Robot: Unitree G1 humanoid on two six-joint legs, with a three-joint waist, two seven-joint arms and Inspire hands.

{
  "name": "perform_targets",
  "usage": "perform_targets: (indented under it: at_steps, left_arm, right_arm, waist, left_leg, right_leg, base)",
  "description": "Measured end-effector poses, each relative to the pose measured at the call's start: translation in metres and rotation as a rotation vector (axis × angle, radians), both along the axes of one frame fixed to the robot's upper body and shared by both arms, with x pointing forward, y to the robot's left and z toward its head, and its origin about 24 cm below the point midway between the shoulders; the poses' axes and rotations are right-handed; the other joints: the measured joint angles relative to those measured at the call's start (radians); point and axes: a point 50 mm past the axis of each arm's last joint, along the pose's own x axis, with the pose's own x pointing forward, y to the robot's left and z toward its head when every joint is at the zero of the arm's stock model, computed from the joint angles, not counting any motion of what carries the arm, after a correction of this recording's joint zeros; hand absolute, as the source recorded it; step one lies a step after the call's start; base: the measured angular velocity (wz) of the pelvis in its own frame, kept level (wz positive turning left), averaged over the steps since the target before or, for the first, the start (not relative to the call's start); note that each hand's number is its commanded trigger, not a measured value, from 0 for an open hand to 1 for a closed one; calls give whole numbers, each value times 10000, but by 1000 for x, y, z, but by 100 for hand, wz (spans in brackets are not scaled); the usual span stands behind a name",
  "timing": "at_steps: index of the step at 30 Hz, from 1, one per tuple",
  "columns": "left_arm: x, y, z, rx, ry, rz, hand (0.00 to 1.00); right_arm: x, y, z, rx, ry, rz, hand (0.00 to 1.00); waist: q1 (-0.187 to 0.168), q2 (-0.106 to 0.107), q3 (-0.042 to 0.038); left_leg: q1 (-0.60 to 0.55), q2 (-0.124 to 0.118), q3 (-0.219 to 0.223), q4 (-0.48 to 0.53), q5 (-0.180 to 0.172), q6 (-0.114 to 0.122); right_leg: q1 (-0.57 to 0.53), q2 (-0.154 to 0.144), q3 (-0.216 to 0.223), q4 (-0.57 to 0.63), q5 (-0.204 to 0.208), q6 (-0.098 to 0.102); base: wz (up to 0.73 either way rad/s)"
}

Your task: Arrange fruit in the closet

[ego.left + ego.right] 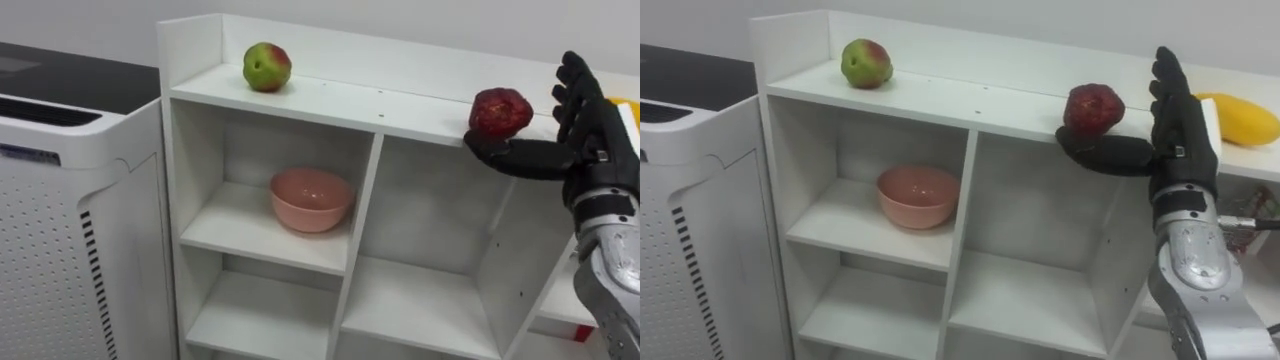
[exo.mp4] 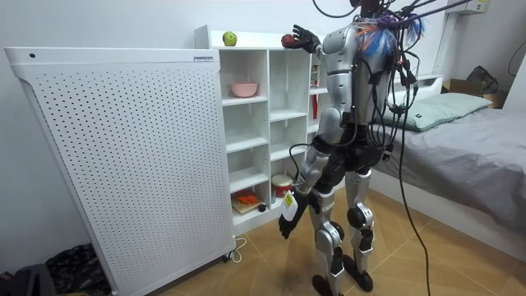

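A white closet [image 1: 345,102] of open compartments stands before me. On its top board, at the left, lies a green and red apple [image 1: 266,66]. A dark red apple [image 1: 500,112] sits at the board's front edge further right. My right hand [image 1: 585,130] is raised beside it and open, fingers straight up, the thumb reaching out under the fruit and touching it. A yellow mango [image 1: 1243,118] lies on the top board behind that hand. In the room view I stand upright facing the closet, and my left hand [image 2: 288,216] hangs low by my thigh.
A pink bowl [image 1: 311,198] stands in the upper left compartment; the compartments just below and beside it are bare. A tall white perforated appliance [image 1: 70,210] stands close against the closet's left side. A bed [image 2: 477,140] lies behind me on the room view's right.
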Motion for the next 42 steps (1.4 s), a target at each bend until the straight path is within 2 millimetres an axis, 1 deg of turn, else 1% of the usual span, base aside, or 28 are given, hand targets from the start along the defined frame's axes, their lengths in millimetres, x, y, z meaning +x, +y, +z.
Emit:
perform_targets:
  at_steps: [8,12,16,19,21,23,25,28,32,33,34,35,36,37,38,40,41,42]
  left_arm:
    - [1,1,1,-27,-40,-49,0]
    - [-2,2,1,-115,99,68,0]
    - [-4,3,1,-174,193,78,0]
    - [-3,5,2,-196,195,39,0]
    - [-2,7,3,-130,152,9,0]
    - [-2,10,4,-61,146,-9,0]
    - [-1,12,4,16,136,-30,0]
    - [0,13,5,76,115,-112,0]
    - [3,13,5,236,-31,-103,0]
    - [4,13,5,261,-70,-102,0]
    - [6,12,5,270,-128,-94,0]
    - [7,12,5,257,-181,-80,0]
    - [8,12,5,255,-197,-74,0]
    - [7,12,5,276,-196,-71,0]
    - [7,12,5,384,-226,-105,0]
    - [6,11,5,519,-297,-95,0]
    - [5,11,5,560,-290,-67,0]
    - [5,10,5,578,-284,-69,0]
  right_arm:
    - [1,0,-1,-134,131,221,100]
    - [1,0,-1,-182,150,282,100]
    - [5,-2,1,-127,244,271,100]
    - [8,-4,1,-120,401,369,100]
    - [8,-7,2,-69,417,375,100]
    - [8,-9,4,-15,377,392,100]
    - [8,-8,6,42,303,443,100]
    - [7,-3,10,-52,100,637,100]
    - [3,10,19,-184,-285,1253,100]
    - [1,13,20,-242,-370,1367,100]
    - [-1,17,22,-302,-489,1599,100]
    - [-4,21,24,-246,-615,1877,100]
    - [-6,24,24,-184,-714,2036,100]
    - [-11,31,25,-60,-883,2482,100]
    - [-18,38,26,96,-1061,2998,100]
    - [-25,45,24,351,-1201,3570,100]
    - [-28,49,21,490,-1146,3919,100]
    - [-28,52,16,686,-999,4247,100]
  waist:
    - [20,-8,-5]
    - [34,-13,-7]
    - [18,-70,-15]
    - [12,-153,-11]
    - [10,-214,28]
    - [23,-234,44]
    - [37,-268,20]
    - [38,-269,14]
    - [-35,-151,61]
    - [-22,-127,62]
    - [12,-71,52]
    - [26,-5,24]
    - [40,25,21]
    - [48,95,-11]
    - [47,163,-27]
    - [51,244,-21]
    - [49,312,7]
    - [33,349,-20]
  left_leg:
    - [4,6,1,30,2,-2]
    - [8,4,1,41,2,-3]
    - [19,5,0,48,2,-3]
    - [27,5,1,60,5,-6]
    - [31,5,-5,63,5,-7]
    - [10,9,-12,53,4,-7]
    - [-36,10,-18,41,3,-7]
    - [-141,4,-20,37,1,-6]
    - [-163,4,88,35,2,-6]
    - [-156,5,105,33,2,-6]
    - [-138,5,144,32,2,-6]
    - [-90,5,166,29,3,-6]
    - [-56,5,192,21,3,-6]
    - [-1,8,210,8,3,-6]
    - [37,10,221,-16,4,-5]
    - [118,14,254,-30,4,-4]
    - [189,24,305,-45,4,-3]
    - [200,33,335,-46,4,-3]
  right_leg:
    - [10,4,17,0,0,0]
    - [19,0,19,1,0,0]
    - [34,-13,15,1,0,0]
    - [50,-12,15,0,0,0]
    - [64,-1,12,-3,0,0]
    - [51,6,3,-1,0,0]
    - [5,8,0,3,0,0]
    - [-95,6,-3,4,1,1]
    - [-123,-12,55,0,2,2]
    - [-124,-9,84,-2,2,2]
    - [-121,7,253,-4,2,2]
    - [-122,7,408,-5,2,2]
    - [-113,9,482,-4,2,2]
    - [-82,18,570,-9,1,2]
    - [-43,15,585,-10,1,2]
    - [23,5,707,-8,2,2]
    - [79,8,803,-6,1,2]
    - [90,12,809,-3,2,2]
  base:
    - [0]
    - [0]
    - [0]
    - [0]
    - [0]
    - [0]
    - [0]
    - [0]
    - [1]
    - [0]
    - [-5]
    - [-7]
    - [-10]
    - [-11]
    - [-9]
    - [-8]
    - [-14]
    - [-11]
